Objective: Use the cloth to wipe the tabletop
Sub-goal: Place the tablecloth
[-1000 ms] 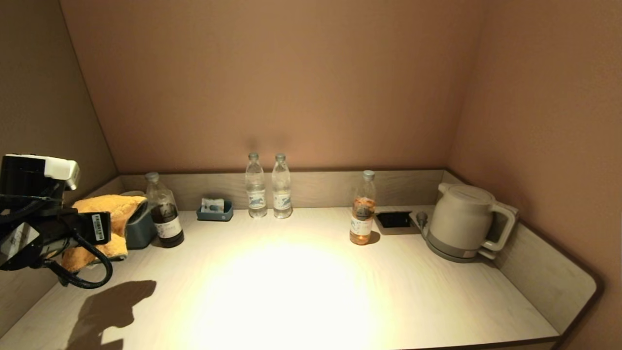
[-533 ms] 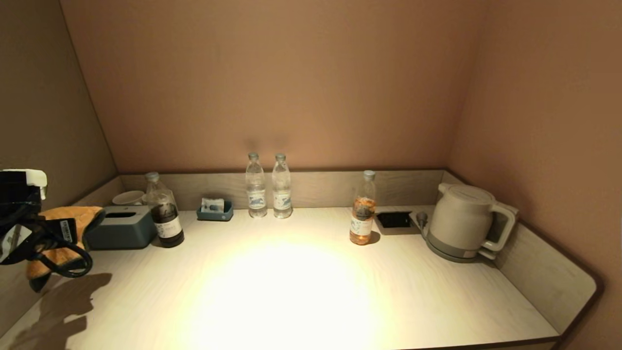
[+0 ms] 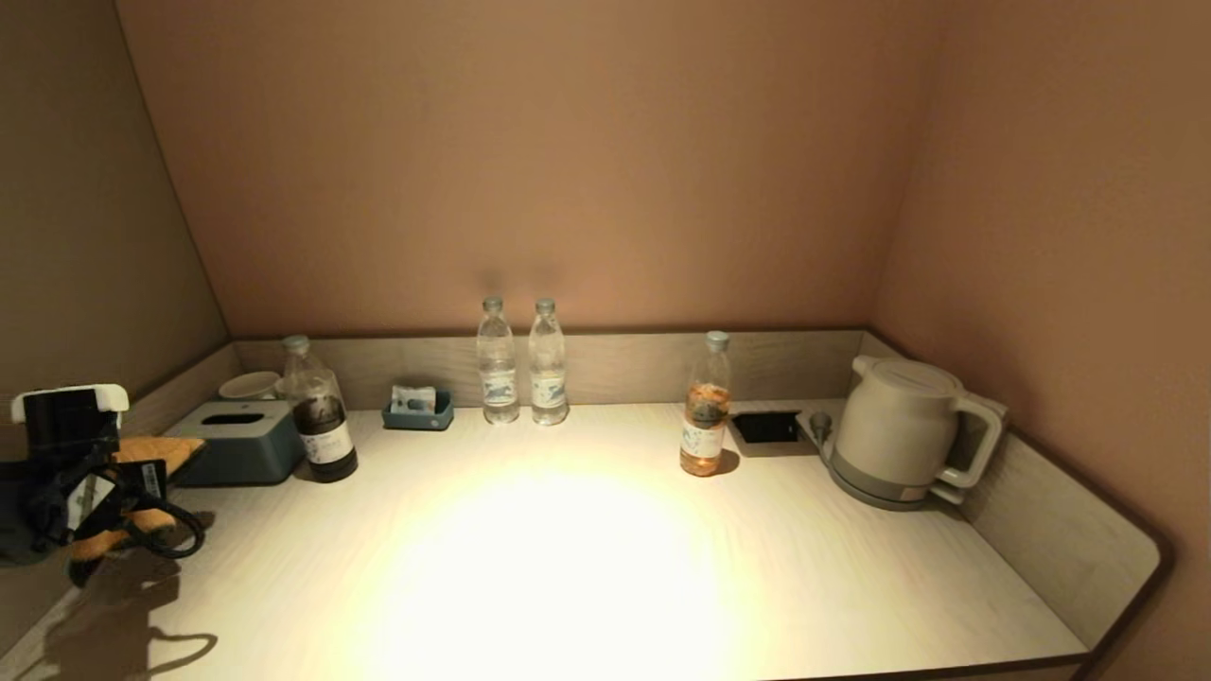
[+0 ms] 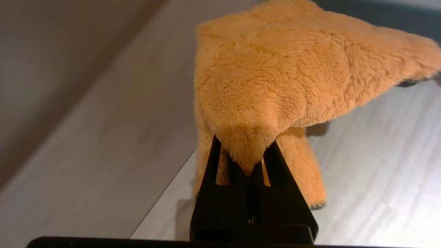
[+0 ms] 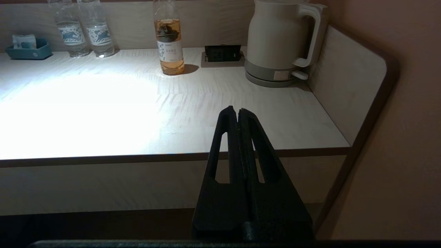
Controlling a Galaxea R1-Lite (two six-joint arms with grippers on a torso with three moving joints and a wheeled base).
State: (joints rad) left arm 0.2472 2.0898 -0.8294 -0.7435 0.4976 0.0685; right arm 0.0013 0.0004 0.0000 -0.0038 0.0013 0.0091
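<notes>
Orange fleece of the cloth (image 4: 282, 75) hangs pinched by one corner in the closed left gripper (image 4: 246, 162) low over the tabletop (image 3: 568, 567) at its near left edge (probably so its loose folds can drag flat), while the right gripper (image 5: 237, 113), closed on nothing, waits off the near right.

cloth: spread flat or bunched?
Bunched. The left pincer pinches a gathered fold of the cloth; the rest drapes off in peaks over the tabletop, not laid flat.
</notes>
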